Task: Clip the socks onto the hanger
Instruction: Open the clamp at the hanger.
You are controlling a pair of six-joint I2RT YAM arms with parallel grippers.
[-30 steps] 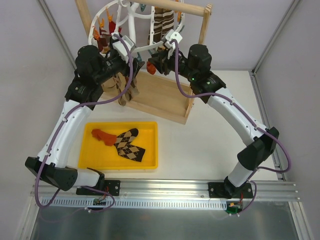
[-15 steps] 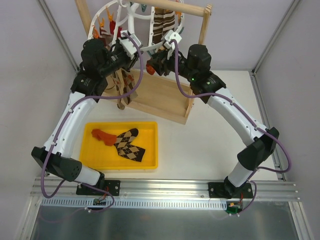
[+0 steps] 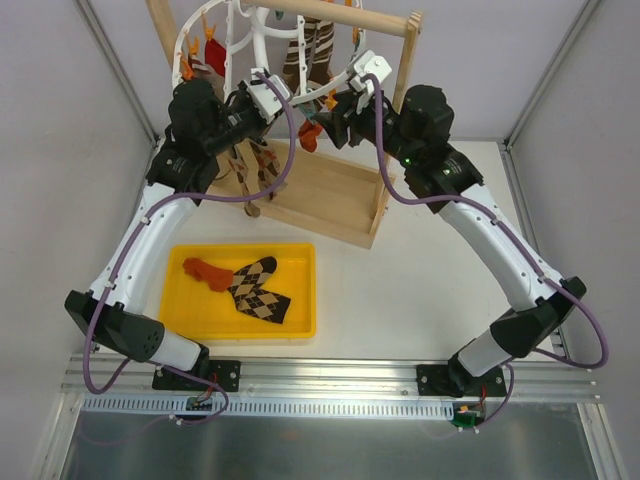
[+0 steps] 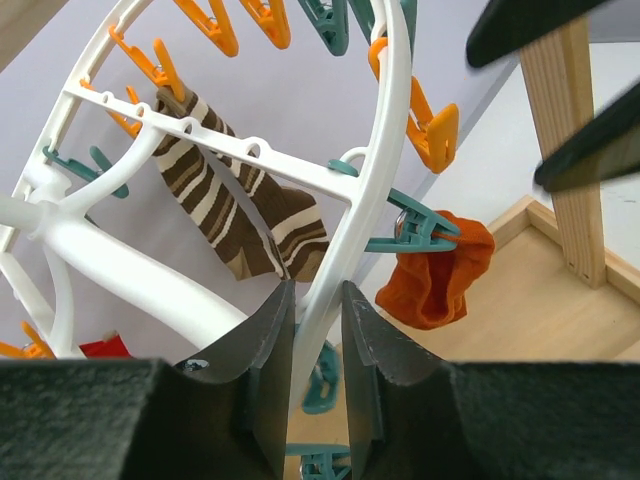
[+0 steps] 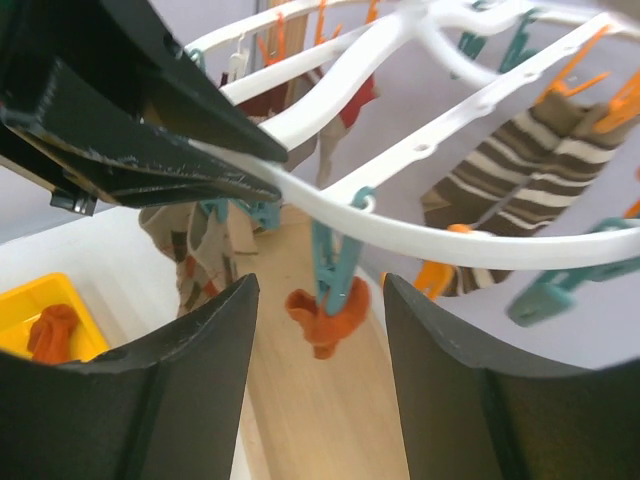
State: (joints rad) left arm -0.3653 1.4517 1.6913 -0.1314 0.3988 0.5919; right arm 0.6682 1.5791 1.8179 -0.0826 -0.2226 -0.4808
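The hanger (image 3: 232,40), a white hoop (image 4: 392,150) with teal and orange pegs, hangs from the wooden rail. My left gripper (image 3: 272,100) is shut on its white rim, which runs between the jaws (image 4: 315,300). One orange-red sock (image 3: 311,135) hangs bunched from a teal peg (image 4: 420,230) on the rim (image 5: 420,150). My right gripper (image 5: 320,290) stands open just in front of that sock (image 5: 325,318), touching nothing. The second orange-red sock (image 3: 203,269) lies in the yellow tray.
The yellow tray (image 3: 240,247) also holds a brown argyle sock (image 3: 262,290). Brown striped socks (image 3: 305,50) and argyle socks (image 3: 255,170) hang from other pegs. The wooden stand's base (image 3: 330,195) and right post (image 3: 405,60) lie under and beside both grippers.
My left gripper moved a little sideways and shut on the hanger's rim. My right gripper opened, let go at the clipped sock and drew back to the right. The hanger swung up and left.
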